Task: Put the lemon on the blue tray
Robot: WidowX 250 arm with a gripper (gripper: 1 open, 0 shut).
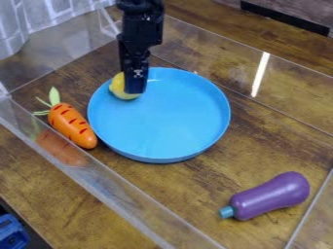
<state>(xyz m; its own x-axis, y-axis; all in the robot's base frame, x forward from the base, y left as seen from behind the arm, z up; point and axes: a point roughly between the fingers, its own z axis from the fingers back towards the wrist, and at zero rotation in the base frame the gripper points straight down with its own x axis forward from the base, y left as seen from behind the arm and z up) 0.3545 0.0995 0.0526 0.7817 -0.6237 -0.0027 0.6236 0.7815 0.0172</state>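
The lemon (121,88), small and yellow, rests inside the blue tray (182,131) against its far left rim. My gripper (132,80) points straight down right over it. Its black fingers (135,74) cover the lemon's right side. From this angle the gap between the jaws is hidden, so I cannot tell whether they still press on the lemon.
An orange carrot (70,124) with a green top lies just left of the tray. A purple eggplant (270,195) lies at the front right. A clear plastic wall (39,58) runs along the left and front of the wooden table.
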